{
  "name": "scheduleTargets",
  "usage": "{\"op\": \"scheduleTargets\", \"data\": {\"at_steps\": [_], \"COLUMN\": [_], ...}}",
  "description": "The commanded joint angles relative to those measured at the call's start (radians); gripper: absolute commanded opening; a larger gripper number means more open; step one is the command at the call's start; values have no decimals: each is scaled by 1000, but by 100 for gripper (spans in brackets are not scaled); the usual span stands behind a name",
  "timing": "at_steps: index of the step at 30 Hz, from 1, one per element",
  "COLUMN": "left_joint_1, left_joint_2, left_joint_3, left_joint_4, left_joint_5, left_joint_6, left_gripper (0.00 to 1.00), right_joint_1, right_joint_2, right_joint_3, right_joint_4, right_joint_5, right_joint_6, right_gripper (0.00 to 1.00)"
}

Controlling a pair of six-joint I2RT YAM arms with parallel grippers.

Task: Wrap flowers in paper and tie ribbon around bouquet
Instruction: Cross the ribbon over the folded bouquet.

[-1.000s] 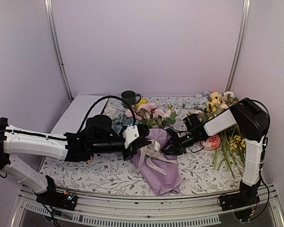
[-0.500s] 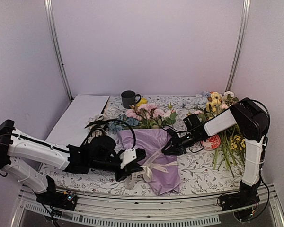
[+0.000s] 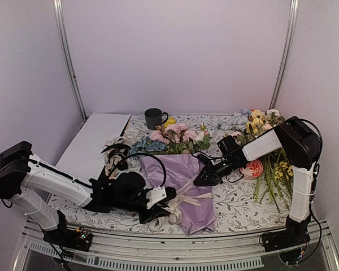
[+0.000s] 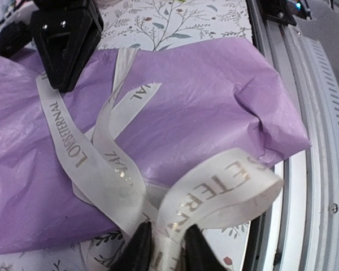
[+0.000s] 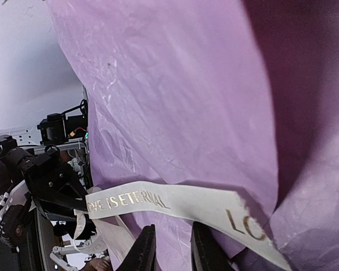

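Note:
The bouquet lies on the table, its lilac paper (image 3: 181, 169) cone pointing at the front edge and the pink and blue flowers (image 3: 178, 137) at the far end. A cream ribbon (image 3: 189, 197) with gold lettering is looped over the paper (image 4: 203, 96). My left gripper (image 3: 168, 212) sits low at the cone's front left. Its jaws stand slightly apart and a strip of ribbon (image 4: 101, 164) lies between the tips of the left gripper (image 4: 166, 251). My right gripper (image 3: 202, 179) hovers at the cone's right edge, open. In its wrist view the ribbon (image 5: 158, 200) crosses just past the right gripper (image 5: 169, 248).
A dark mug (image 3: 154, 117) stands at the back. A flat white sheet (image 3: 93, 144) lies at left and a coiled ribbon bundle (image 3: 116, 155) next to it. Loose long-stemmed flowers (image 3: 271, 164) and a red-and-white disc (image 3: 252, 169) lie at right. The metal front rail (image 3: 158, 259) runs close to the cone's tip.
My left arm has swung from over the bouquet down to the front edge, drawing the ribbon with it, and its jaws have parted a little. The right gripper has narrowed and stayed put.

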Motion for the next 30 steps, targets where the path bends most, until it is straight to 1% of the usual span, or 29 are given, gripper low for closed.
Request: {"op": "scheduleTargets", "data": {"at_steps": [1, 2, 4, 7, 9, 10, 11, 12, 13, 14, 15, 16, 17, 18, 21, 23, 24, 25, 27, 30], "left_joint_1": [-35, -45, -53, -54, -50, -45, -39, -26, -6, 25, 49, 63, 68, 69, 69, 73, 80, 91, 101, 102], "left_joint_2": [-15, -33, -78, -157, -217, -243, -265, -274, -269, -247, -210, -162, -113, -65, 70, 105, 107, 102, 76, 34], "left_joint_3": [70, 89, 111, 121, 128, 126, 122, 119, 124, 142, 178, 217, 255, 289, 347, 355, 344, 328, 286, 211], "left_joint_4": [-144, -186, -256, -365, -419, -419, -398, -362, -329, -312, -318, -341, -382, -409, -464, -483, -478, -461, -415, -350], "left_joint_5": [68, 85, 120, 154, 154, 125, 77, 14, -24, -26, -17, -22, -31, -34, -40, -92, -90, -71, -33, 4], "left_joint_6": [-4, -4, 4, 24, 49, 61, 64, 51, 29, -1, -29, -51, -68, -82, -125, -152, -162, -171, -179, -187], "left_gripper": [48, 58, 71, 82, 85, 84, 83, 76, 63, 45, 33, 26, 23, 23, 33, 47, 53, 57, 61, 64], "right_joint_1": [22, 21, 23, 23, 23, 23, 24, 24, 24, 24, 25, 25, 24, 24, 24, 26, 26, 26, 26, 26], "right_joint_2": [6, 6, 4, -5, -8, -9, -10, -12, -14, -14, -14, -14, -16, -16, -17, -20, -22, -22, -21, -16], "right_joint_3": [22, 23, 22, 23, 25, 27, 27, 27, 26, 26, 27, 28, 29, 28, 33, 33, 31, 29, 28, 26], "right_joint_4": [-73, -77, -77, -77, -79, -83, -86, -86, -87, -87, -88, -88, -87, -89, -90, -93, -93, -93, -94, -94], "right_joint_5": [35, 42, 47, 53, 53, 53, 53, 53, 54, 56, 58, 59, 59, 60, 60, 63, 63, 63, 65, 65], "right_joint_6": [-61, -60, -58, -54, -56, -59, -61, -62, -64, -64, -63, -62, -61, -60, -60, -61, -60, -60, -61, -62], "right_gripper": [23, 23, 23, 23, 23, 23, 23, 23, 23, 23, 23, 23, 23, 23, 23, 23, 23, 23, 23, 23]}}
